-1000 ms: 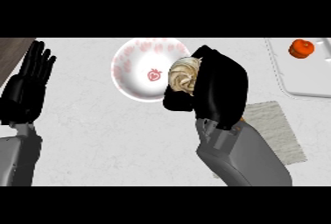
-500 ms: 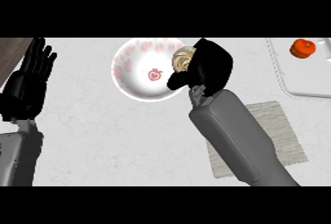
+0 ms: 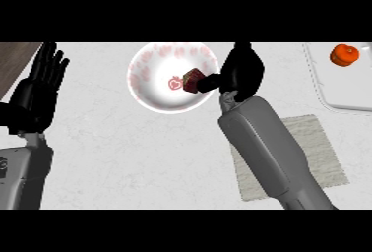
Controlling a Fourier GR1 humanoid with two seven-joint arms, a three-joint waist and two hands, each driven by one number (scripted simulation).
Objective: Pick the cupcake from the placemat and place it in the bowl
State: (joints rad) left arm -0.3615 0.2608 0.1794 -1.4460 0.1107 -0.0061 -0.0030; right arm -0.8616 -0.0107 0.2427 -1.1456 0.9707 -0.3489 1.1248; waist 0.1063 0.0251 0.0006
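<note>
Over at the left edge the left hand (image 3: 38,91) rests with its fingers straight and pointing up, holding nothing. Next along sits the white bowl (image 3: 156,61), patterned in red. The cupcake (image 3: 195,80) is tipped on its side just inside the bowl's right rim, let go by the right hand (image 3: 243,71), whose thumb is still beside it while its fingers point up away from it. Below that forearm lies the grey placemat (image 3: 320,155). At the far right a white tray (image 3: 341,98) carries an orange fruit (image 3: 344,54).
</note>
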